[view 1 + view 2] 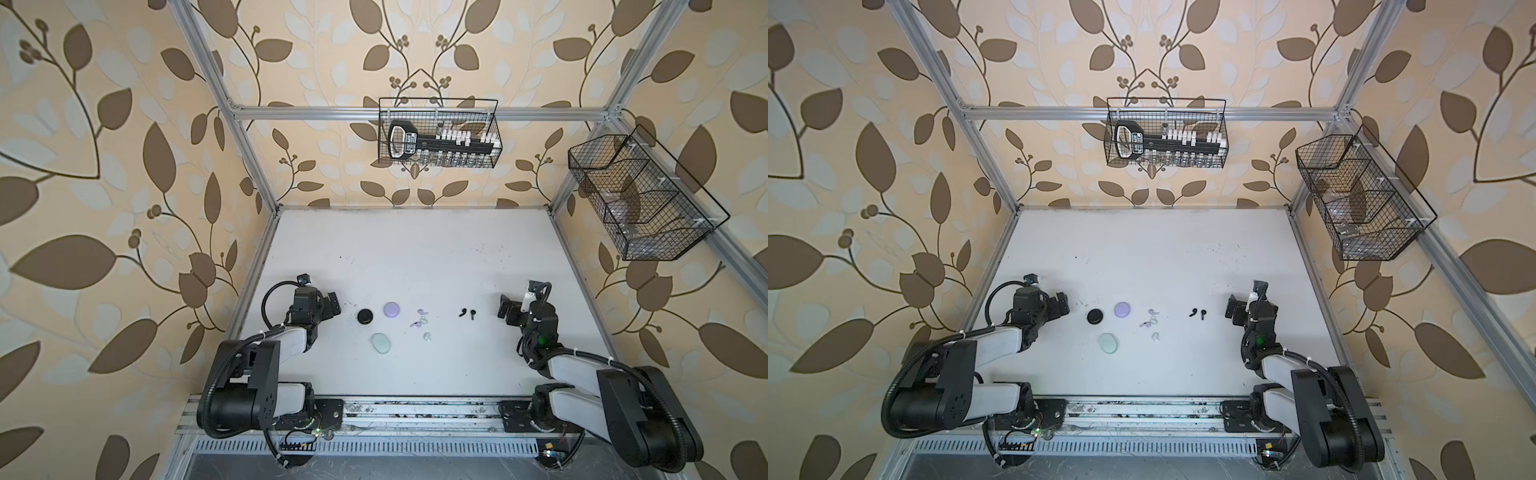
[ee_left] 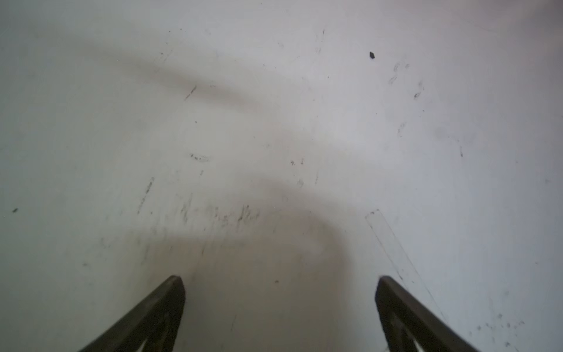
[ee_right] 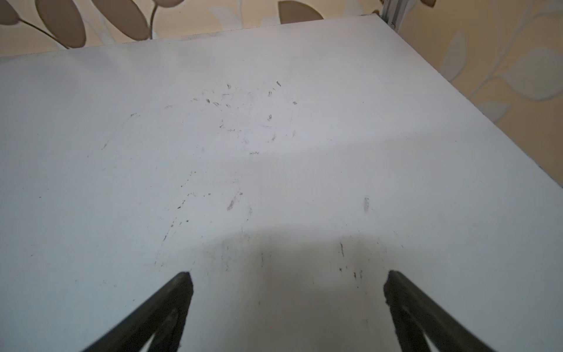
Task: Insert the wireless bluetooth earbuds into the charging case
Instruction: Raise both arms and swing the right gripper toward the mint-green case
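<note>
Buds (image 1: 423,319) all loose on surface (image 1: 415,257), none cased yet. Nearest: mint case (image 1: 380,343), flat, lid apparently shut, nothing visible inside. Just right of it, one pale bud (image 1: 427,336) alone. Further back, L to R: black case (image 1: 365,316) and lavender case (image 1: 392,309), both seemingly shut too; then lavender + pale buds bunched close, maybe touching; then black pair (image 1: 467,313), well apart from rest. Prob. v. light, hard, slick, rounded plastic, so likely to skid or pop out of a pinch. Best taken gently across stem or square across head. Need lids opened first.

L tool (image 2: 280,282) apart, empty, beside black case. R tool (image 3: 288,279) apart, empty, right of black pair.

On back wall, wire basket (image 1: 438,133) w/ black holder + small vials. On right wall, divided basket (image 1: 640,199), contents unclear.
</note>
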